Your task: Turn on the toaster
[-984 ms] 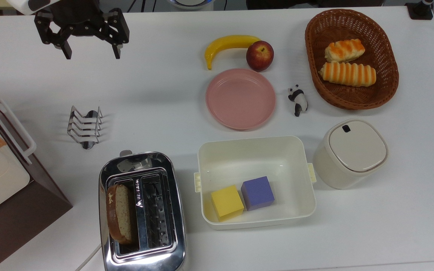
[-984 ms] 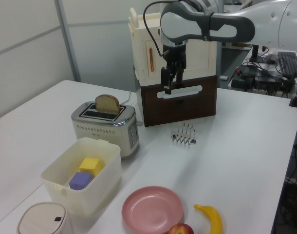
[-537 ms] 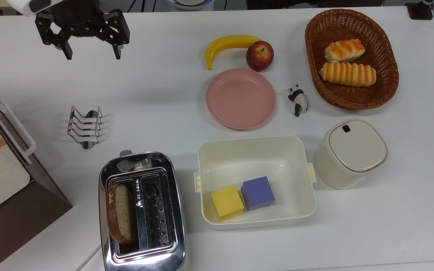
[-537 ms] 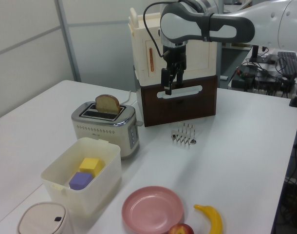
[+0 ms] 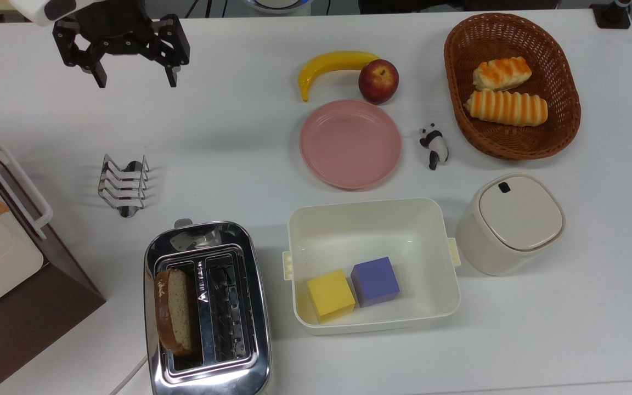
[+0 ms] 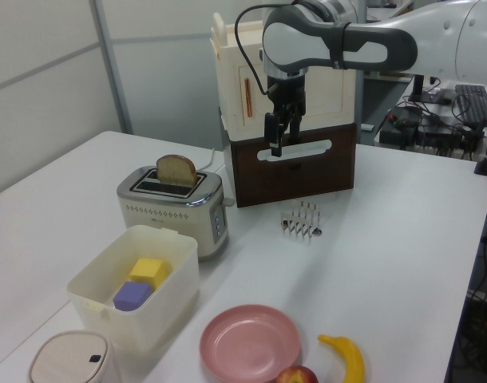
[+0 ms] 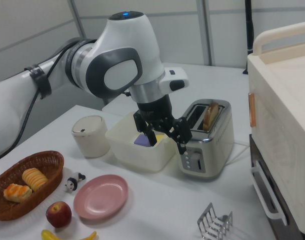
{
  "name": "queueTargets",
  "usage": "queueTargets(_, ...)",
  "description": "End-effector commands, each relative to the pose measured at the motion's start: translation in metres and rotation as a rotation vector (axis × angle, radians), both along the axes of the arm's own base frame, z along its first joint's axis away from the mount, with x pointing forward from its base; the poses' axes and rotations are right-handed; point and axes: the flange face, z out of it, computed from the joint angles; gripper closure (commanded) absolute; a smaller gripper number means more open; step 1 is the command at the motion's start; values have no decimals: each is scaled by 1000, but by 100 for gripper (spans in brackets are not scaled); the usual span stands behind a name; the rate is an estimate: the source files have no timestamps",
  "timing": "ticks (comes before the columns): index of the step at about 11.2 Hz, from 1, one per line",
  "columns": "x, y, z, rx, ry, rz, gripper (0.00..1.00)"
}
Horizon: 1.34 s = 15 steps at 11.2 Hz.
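The chrome two-slot toaster (image 5: 206, 307) (image 6: 173, 209) (image 7: 207, 140) stands at the top view's lower left, with a slice of bread (image 5: 173, 310) upright in one slot. Its small lever knob (image 5: 182, 223) sticks out at the end facing the toast rack. My gripper (image 5: 135, 81) (image 6: 275, 147) (image 7: 167, 141) hangs open and empty above the table at the top view's upper left, well apart from the toaster.
A wire toast rack (image 5: 123, 184) stands between gripper and toaster. A white-and-brown box with a handle (image 5: 3, 241) fills the top view's left edge. A white tub (image 5: 371, 219) with two cubes, pink plate (image 5: 350, 144), banana, apple, panda figure, basket (image 5: 511, 142) and lidded bin (image 5: 511, 222) lie to the top view's right.
The gripper has stayed where it was. Nothing else has moved either.
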Motion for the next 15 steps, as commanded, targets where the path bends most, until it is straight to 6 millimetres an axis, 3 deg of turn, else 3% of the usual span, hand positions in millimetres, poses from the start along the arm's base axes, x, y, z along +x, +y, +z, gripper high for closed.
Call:
queueTargets(1, -9, 7, 1, -1, 22, 16, 1)
queueTargets(2, -9, 7, 1, -1, 26, 27, 8)
queueTargets(3, -9, 7, 0, -2, 27, 27, 34)
queueTargets(4, -9, 5, 0, -1, 27, 24, 54)
queueTargets(5, -9, 5, 0, -1, 27, 22, 73)
queueTargets(6, -9, 5, -1, 0, 29, 22, 85)
queueTargets(9, -9, 4, -1, 1, 28, 22, 100)
queueTargets(15, 2, 1, -14, -1, 13, 31, 100)
